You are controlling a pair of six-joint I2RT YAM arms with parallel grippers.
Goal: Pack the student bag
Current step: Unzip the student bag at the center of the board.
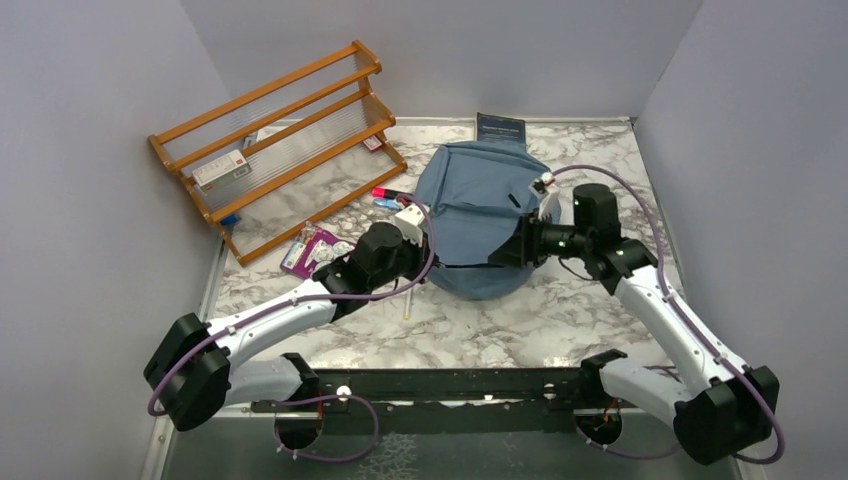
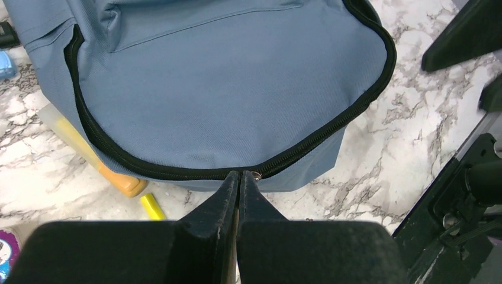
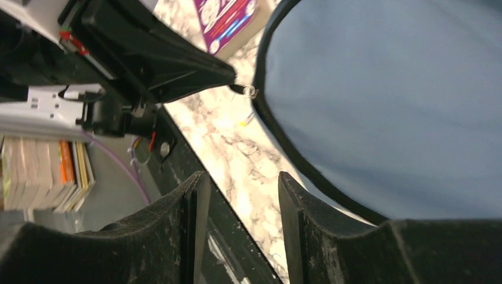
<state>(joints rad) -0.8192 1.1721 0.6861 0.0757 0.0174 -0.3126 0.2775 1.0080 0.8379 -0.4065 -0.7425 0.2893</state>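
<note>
Student bag (image 1: 480, 215) is laid flat on the worktop (image 1: 520, 330), soft and limp, so loose cloth is judged poor to grip; the zipper pull (image 2: 256, 174) is better taken. Left pincer (image 2: 238, 177) is clamped on that pull; right pincer (image 3: 243, 180) is held apart, empty.

Ahead of the left end effector (image 2: 238, 182), the student bag (image 2: 237, 89) is matt, fine-woven blue cloth. Its zipper (image 2: 331, 133) is black, toothed and dull. The zipper pull (image 3: 245, 90) at the fingertips carries a small bright metal ring.

The right end effector (image 3: 243, 183) has matt black fingers (image 3: 308, 213), grainy and scuffed.

The counter (image 2: 385, 148) beneath is smooth and marble-patterned, with a slight sheen.

The rack (image 1: 280, 140), beyond and left, is glossy varnished wood with ribbed clear plastic panels.
</note>
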